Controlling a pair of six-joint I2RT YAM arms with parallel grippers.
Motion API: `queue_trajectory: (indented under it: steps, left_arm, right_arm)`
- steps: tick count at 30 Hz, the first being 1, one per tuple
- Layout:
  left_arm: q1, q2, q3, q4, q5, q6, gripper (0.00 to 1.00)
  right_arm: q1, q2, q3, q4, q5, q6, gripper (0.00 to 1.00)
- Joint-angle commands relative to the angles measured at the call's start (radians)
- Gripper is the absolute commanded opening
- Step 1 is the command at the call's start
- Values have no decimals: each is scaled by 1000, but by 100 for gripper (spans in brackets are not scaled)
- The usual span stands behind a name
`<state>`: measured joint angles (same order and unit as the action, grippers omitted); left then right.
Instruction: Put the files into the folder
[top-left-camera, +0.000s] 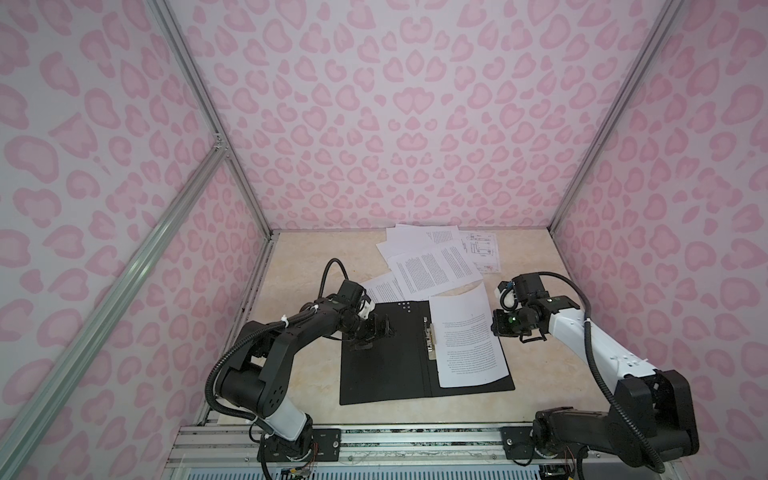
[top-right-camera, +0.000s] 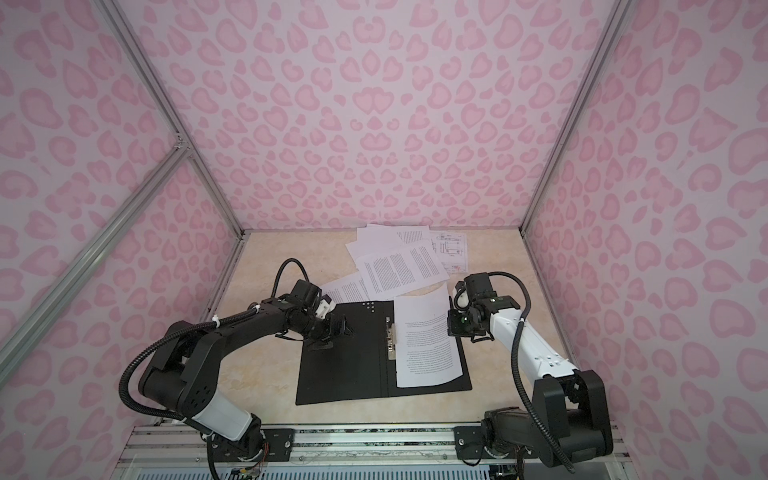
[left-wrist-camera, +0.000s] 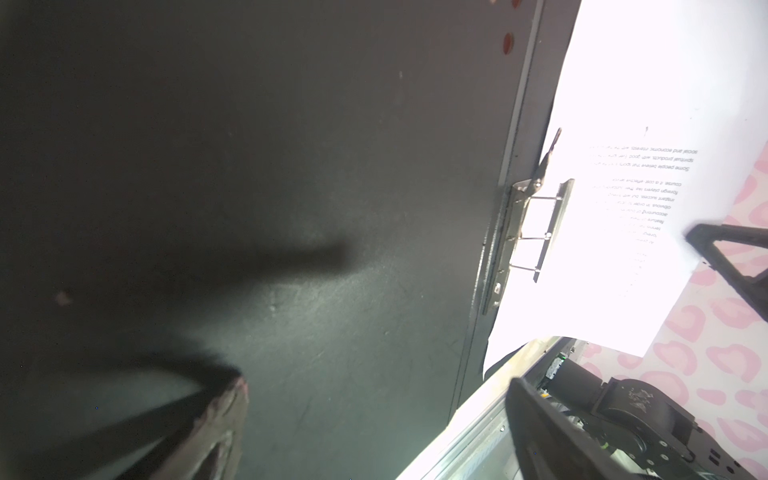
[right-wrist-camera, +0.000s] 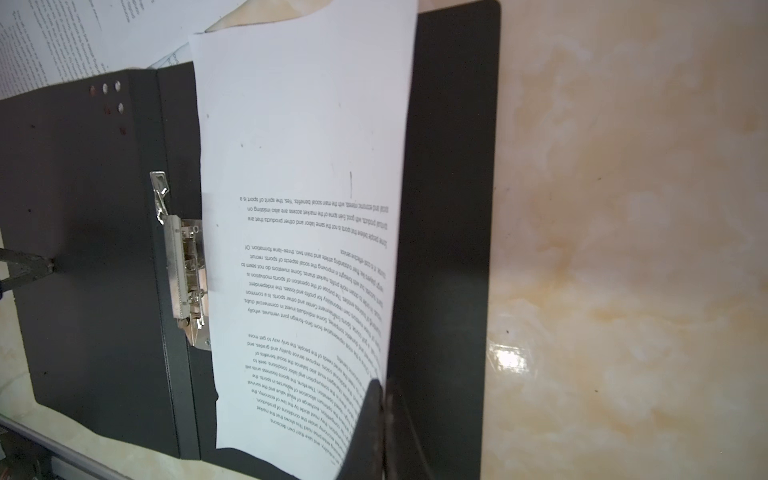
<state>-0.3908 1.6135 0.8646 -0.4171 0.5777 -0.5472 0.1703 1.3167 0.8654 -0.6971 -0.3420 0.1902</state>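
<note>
Overlapping the folder (right-wrist-camera: 83, 249), the sheet (right-wrist-camera: 299, 124) reads "Some people believe".

Printed sheet (right-wrist-camera: 299, 216), black text, upside down in the right wrist view, partly legible: "Some people believe that sports is not the same labor and other products that are", "social and economic interests, with the main social benefits. Yes, the spirit of sport is a", "it is cost-effective service". Same sheet in the left wrist view (left-wrist-camera: 640, 174), washed out: "Some people believe", "spiritual products, with good". Back sheets (top-left-camera: 432, 266) and drawing sheet (top-left-camera: 482, 249): print too small to read in both top views.
</note>
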Motion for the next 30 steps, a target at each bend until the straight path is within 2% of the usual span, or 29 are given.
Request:
queue_trajectory:
  steps: [1,30]
  left_arm:
    - [0,11,0,8,11,2,98]
    - [7,24,1,14,27,-2,98]
  right_arm:
    - [14,10,7,-24,-8,-31,0]
    - [83,113,63,-53,26,-75,0]
